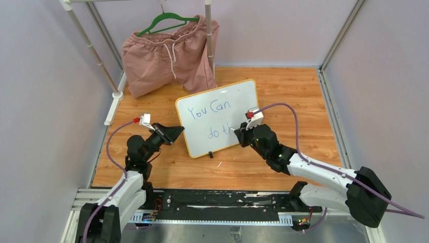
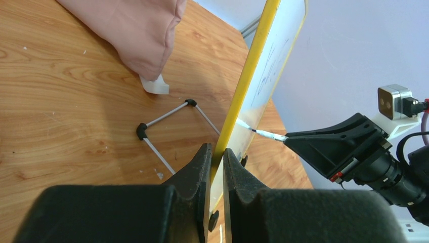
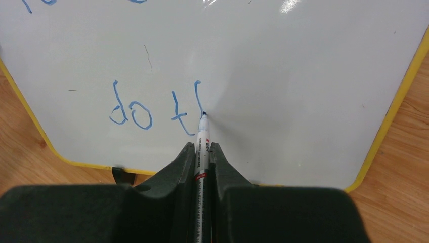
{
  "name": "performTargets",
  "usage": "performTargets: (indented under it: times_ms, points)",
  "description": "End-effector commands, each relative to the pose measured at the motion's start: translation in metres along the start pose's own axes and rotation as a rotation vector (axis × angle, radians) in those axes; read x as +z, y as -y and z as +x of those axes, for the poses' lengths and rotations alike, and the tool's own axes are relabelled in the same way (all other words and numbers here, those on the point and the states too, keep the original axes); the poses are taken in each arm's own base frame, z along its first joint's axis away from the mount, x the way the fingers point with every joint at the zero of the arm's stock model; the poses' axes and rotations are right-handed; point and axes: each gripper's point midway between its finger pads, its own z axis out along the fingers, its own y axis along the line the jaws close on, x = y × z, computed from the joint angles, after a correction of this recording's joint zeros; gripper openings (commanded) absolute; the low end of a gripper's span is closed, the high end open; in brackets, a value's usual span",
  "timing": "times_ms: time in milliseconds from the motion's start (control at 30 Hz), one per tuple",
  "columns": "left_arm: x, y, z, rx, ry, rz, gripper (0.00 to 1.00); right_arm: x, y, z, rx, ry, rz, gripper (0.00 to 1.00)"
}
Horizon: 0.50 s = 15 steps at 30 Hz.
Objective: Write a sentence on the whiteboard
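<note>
Roughly two-thirds of the sentence point(image 1: 218, 107) is done: "You Can" and "do t" show in blue on the whiteboard point(image 1: 243, 98), propped on the table point(image 1: 298, 101), the "h" just begun. Left jaws clamp its yellow edge; right jaws grip the marker point(image 3: 202, 139), tip on the board.

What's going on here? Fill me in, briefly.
The left arm, jaws shut on the yellow frame of the whiteboard, steadies it. The right arm holds a marker in its jaws, tip on the board, partway through the sentence: "You Can" above, "do t" and a started stroke below. Pink shorts hang behind.
</note>
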Motion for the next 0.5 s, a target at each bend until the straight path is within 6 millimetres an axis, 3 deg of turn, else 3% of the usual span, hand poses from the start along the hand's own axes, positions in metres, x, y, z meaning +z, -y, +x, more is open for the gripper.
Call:
performTargets:
  times_ms: [0, 467]
  points:
    - [-0.001, 0.011, -0.004, 0.015, 0.018, 0.047, 0.0, 0.005, 0.008, -0.022, 0.021, 0.058, 0.037, 0.0]
    - [-0.001, 0.011, -0.005, 0.014, 0.018, 0.046, 0.0, 0.003, 0.021, -0.012, 0.025, 0.028, 0.08, 0.0]
